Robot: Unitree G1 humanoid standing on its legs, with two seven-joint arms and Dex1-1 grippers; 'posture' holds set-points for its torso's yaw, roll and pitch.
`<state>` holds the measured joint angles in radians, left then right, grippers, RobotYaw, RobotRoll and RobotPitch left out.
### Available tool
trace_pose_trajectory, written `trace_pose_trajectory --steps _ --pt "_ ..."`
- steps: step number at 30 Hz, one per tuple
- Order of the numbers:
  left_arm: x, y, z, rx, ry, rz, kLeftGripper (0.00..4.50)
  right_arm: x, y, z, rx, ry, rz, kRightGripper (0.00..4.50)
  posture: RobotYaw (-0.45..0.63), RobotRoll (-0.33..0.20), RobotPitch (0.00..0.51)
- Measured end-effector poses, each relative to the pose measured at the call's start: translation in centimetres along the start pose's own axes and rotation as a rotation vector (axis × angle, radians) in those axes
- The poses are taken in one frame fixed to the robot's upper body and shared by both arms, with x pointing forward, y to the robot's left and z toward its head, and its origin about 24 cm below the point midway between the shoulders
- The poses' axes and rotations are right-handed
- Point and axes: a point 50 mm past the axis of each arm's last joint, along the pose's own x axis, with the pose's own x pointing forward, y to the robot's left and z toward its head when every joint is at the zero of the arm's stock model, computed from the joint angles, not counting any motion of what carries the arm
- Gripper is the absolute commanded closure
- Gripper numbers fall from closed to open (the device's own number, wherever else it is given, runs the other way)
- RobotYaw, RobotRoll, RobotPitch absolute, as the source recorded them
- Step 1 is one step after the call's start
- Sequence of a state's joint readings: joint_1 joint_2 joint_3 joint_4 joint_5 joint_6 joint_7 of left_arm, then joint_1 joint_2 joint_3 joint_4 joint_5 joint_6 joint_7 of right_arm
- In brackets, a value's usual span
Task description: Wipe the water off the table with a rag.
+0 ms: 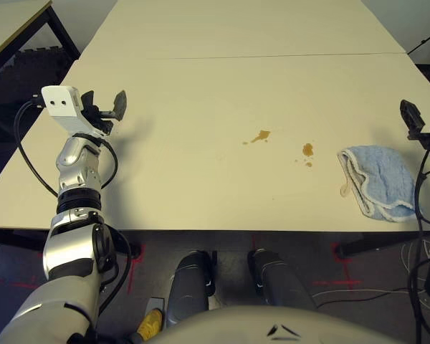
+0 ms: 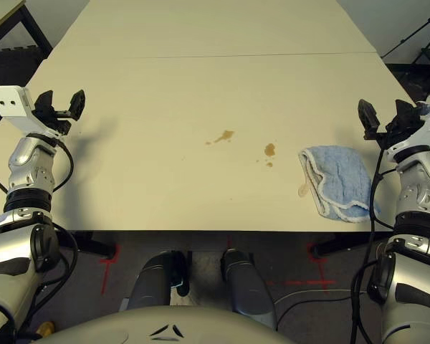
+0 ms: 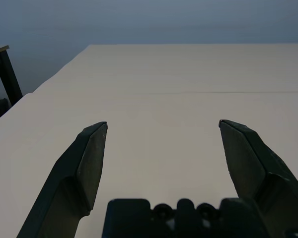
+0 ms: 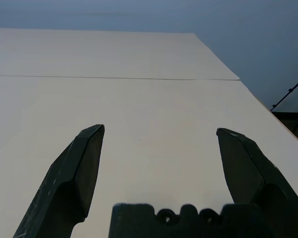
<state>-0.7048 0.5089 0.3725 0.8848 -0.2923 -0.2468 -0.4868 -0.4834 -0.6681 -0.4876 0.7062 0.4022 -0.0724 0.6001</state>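
Wide pale cream tabletop (image 2: 201, 107) fills the head views, a thin straight seam crossing it in the upper part of the frame. Two amber-brown splotches of water sit near the middle: the first splotch (image 2: 223, 135) just right of centre, the second splotch (image 2: 270, 150) a little lower and to its right, with tiny droplets beside each. Over at the lower right of the frame lies the light blue rag (image 2: 337, 182), bunched, its white stitched hem curling along the left and bottom sides, close to the tabletop's near edge. It is apart from both splotches, nearer the second one.

Left end effector (image 2: 61, 106) hovers at the far left of the frame over the tabletop's left side, its black fingers spread wide with nothing between them; the left wrist view confirms the gap, bare tabletop beyond. Right end effector (image 2: 385, 117) sits at the right edge of the frame, up and to the right of the rag, fingers likewise spread apart and empty, not touching the cloth.
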Motion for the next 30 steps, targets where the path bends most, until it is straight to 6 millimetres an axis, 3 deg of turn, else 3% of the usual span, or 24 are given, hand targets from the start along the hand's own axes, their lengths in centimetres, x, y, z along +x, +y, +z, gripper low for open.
trace_pose_trajectory --steps 12,22,26,30 --pt "0.2 -0.3 0.0 -0.004 0.001 -0.026 0.00 -0.1 -0.1 0.0 -0.003 -0.001 -0.011 0.02 -0.29 0.000 0.167" --pt "1.2 -2.0 -0.2 -0.027 0.012 -0.101 0.00 -0.9 -0.1 0.0 -0.015 0.007 -0.011 0.02 -0.33 0.000 0.166" --pt "1.5 -3.7 0.0 -0.048 0.038 -0.295 0.00 -1.5 -0.5 0.0 -0.008 0.041 -0.011 0.02 -0.35 0.000 0.164" --pt "0.5 -6.8 0.7 -0.085 0.070 -0.662 0.00 -2.0 -1.1 0.8 -0.002 0.065 0.002 0.02 -0.35 0.000 0.164"
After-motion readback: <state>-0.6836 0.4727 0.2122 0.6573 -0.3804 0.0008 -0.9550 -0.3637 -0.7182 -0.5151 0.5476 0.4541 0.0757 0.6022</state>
